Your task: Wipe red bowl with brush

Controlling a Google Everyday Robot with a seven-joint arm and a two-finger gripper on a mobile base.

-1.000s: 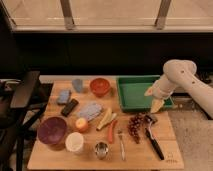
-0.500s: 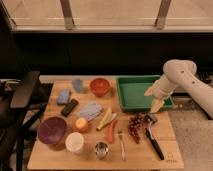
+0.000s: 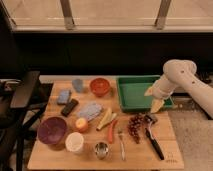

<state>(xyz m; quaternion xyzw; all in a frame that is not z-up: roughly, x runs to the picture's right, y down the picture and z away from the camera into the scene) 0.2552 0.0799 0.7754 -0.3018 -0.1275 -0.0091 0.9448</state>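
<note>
Nothing has moved: end effector (image 3: 154, 99) hangs part open over the green tray (image 3: 132, 92) on the wooden table (image 3: 55, 159) beneath the window (image 3: 115, 12).

1. The tray (image 3: 142, 78) sits on the table (image 3: 50, 156), toward its far right corner.
2. The gripper (image 3: 153, 99) hangs over the tray's right near edge.
3. The small bowl (image 3: 99, 86) stands just left of the tray, level with its far half.
4. The brush (image 3: 154, 137) lies in front of the tray's right end, with its head nearest the tray and its handle running toward the table's front edge.
5. The grapes (image 3: 135, 125) lie in front of the tray's middle, just left of the brush head.
6. The fork (image 3: 121, 145) lies in front of the tray's left corner, well apart from it.
7. The large bowl (image 3: 52, 130) sits far left of the tray, nearer the table's front.
</note>
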